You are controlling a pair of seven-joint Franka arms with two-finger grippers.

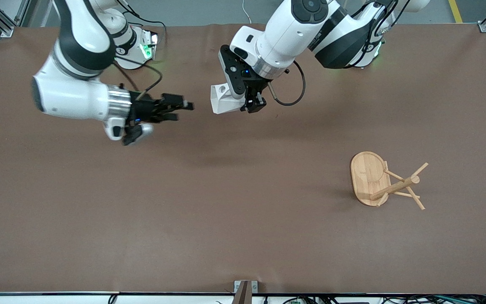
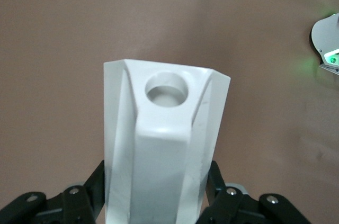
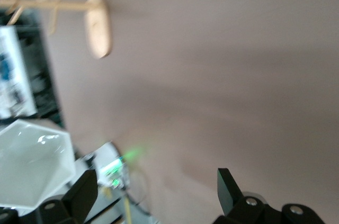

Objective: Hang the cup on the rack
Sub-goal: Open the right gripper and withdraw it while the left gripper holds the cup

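The white faceted cup [image 1: 225,99] is held in the air by my left gripper [image 1: 243,103], which is shut on its body, over the table's middle near the robots' side. In the left wrist view the cup [image 2: 164,139] fills the space between the fingers [image 2: 87,192], with its tab handle and round hole [image 2: 167,87] facing the camera. My right gripper [image 1: 179,110] is open and empty, in the air beside the cup toward the right arm's end. The wooden rack [image 1: 384,181] stands upright toward the left arm's end. The right wrist view shows the rack [image 3: 98,25], the cup [image 3: 32,166] and the open gripper [image 3: 156,181].
The brown table [image 1: 184,211] carries only the rack. The arms' bases stand along the robots' edge, with a green light on the right arm's base [image 1: 146,50]. A small bracket [image 1: 245,289] sits at the edge nearest the front camera.
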